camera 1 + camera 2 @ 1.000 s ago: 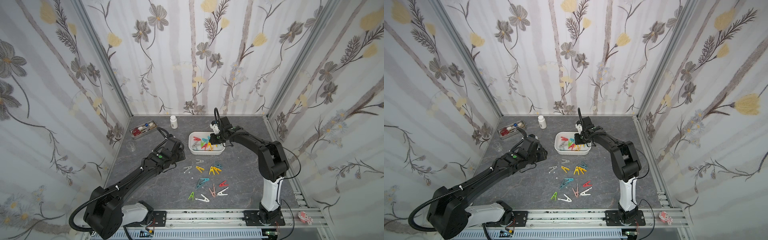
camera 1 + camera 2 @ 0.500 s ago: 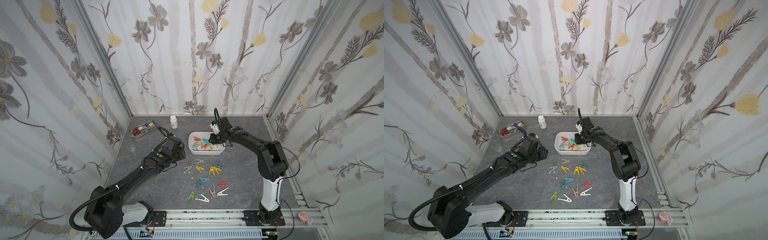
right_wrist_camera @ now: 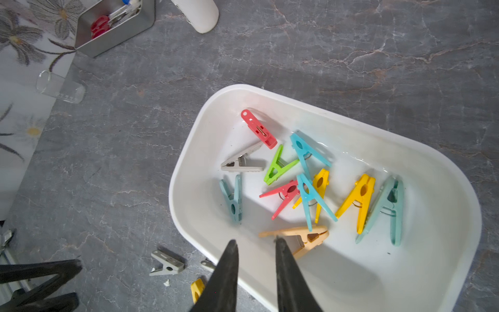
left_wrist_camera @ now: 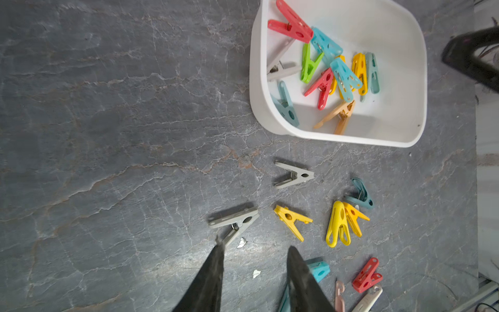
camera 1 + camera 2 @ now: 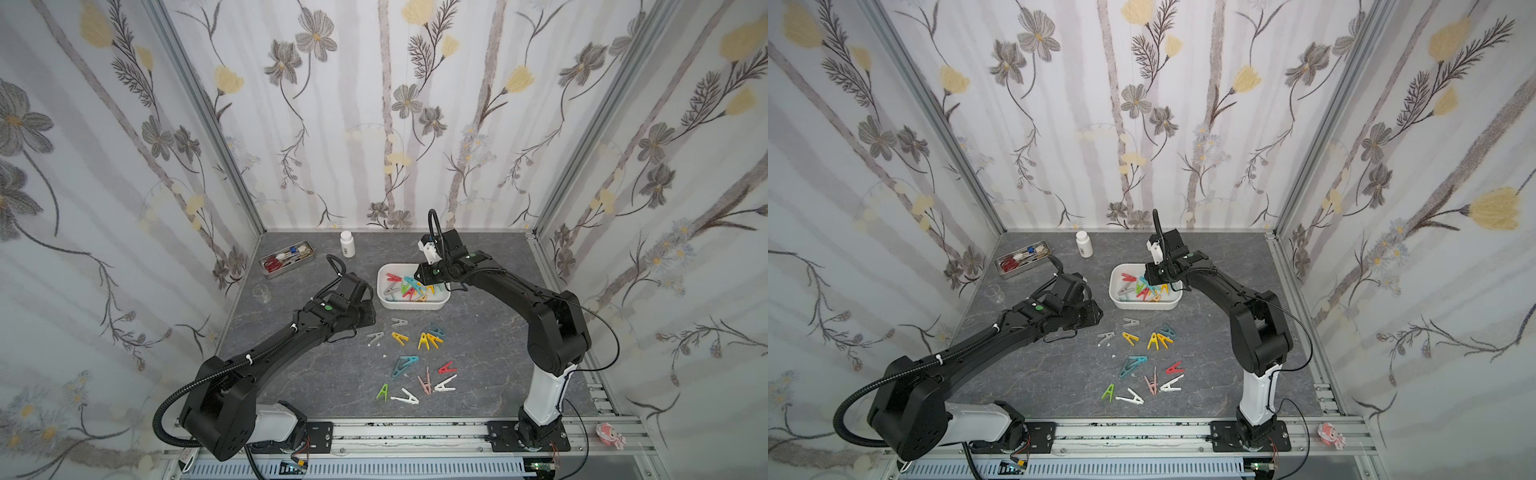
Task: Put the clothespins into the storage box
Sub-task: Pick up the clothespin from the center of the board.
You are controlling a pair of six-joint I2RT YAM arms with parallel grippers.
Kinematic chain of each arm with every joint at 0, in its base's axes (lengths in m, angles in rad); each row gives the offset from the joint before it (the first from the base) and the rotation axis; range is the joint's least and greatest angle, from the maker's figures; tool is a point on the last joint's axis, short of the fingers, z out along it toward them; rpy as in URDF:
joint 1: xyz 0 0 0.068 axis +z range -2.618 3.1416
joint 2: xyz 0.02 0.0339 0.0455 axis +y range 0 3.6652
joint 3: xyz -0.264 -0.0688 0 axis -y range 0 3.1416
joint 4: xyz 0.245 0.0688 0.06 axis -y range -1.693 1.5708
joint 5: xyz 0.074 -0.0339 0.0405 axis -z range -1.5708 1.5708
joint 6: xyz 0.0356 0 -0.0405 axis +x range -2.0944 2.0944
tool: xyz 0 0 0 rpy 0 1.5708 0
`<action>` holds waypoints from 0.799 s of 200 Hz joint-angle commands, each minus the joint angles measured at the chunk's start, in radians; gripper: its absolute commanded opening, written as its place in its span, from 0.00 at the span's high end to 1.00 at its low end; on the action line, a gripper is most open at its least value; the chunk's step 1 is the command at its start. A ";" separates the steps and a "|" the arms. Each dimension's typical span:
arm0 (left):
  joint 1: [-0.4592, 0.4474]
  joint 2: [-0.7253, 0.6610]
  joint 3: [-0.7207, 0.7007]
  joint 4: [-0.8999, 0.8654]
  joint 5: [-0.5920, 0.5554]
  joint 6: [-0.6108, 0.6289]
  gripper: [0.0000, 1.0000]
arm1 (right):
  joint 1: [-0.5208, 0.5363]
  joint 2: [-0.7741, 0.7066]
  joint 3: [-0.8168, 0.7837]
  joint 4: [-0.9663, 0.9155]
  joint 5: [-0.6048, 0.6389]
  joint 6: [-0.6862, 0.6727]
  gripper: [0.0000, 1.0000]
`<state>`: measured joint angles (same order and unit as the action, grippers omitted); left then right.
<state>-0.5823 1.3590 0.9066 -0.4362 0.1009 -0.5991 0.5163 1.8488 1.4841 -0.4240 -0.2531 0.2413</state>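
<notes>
My right claw [image 3: 256, 243] hangs over the near wall of the storage box [image 3: 186, 173]. Its two fingers are parted and there is nothing between them. Beyond the tips, inside the box, the beige clothespin [image 3: 302, 235] lies flat on the white floor. It is well below the tips, and neither touches it. Deeper in are the other clothespins [image 3: 307, 194] the box holds: red, grey, green, yellow and several teal ones, loosely bunched around the middle.

My left claw [image 4: 256, 250] hangs over the surface [image 4: 108, 135], beside the box and apart from it, with its fingers spread and empty. The grey clothespin [image 4: 235, 220] lies ahead of one fingertip and well below it, and they do not meet. A teal clothespin [image 4: 320, 270] pokes out from behind the other finger. Between this claw and the box lie a second grey one, three yellow ones and a dark teal one.

In a top view the loose clothespins [image 5: 428, 340] are scattered from just in front of the box's front wall toward my base rail. Pink, red, white and green ones lie at the near end, well apart from both claws.
</notes>
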 commanded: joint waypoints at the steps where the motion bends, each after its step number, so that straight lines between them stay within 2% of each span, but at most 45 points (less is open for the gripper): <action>1: -0.024 0.031 0.013 -0.085 0.008 0.046 0.61 | 0.013 -0.038 -0.034 -0.007 0.023 -0.010 0.73; 68: -0.101 0.157 0.064 -0.138 -0.025 0.131 0.62 | 0.015 -0.106 -0.149 -0.005 0.035 -0.022 0.72; 160: -0.111 0.297 0.138 -0.141 -0.080 0.192 0.66 | 0.001 -0.165 -0.224 0.014 0.044 -0.022 0.72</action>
<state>-0.6949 1.6360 1.0306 -0.5621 0.0509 -0.4286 0.5198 1.7020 1.2755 -0.4297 -0.2104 0.2264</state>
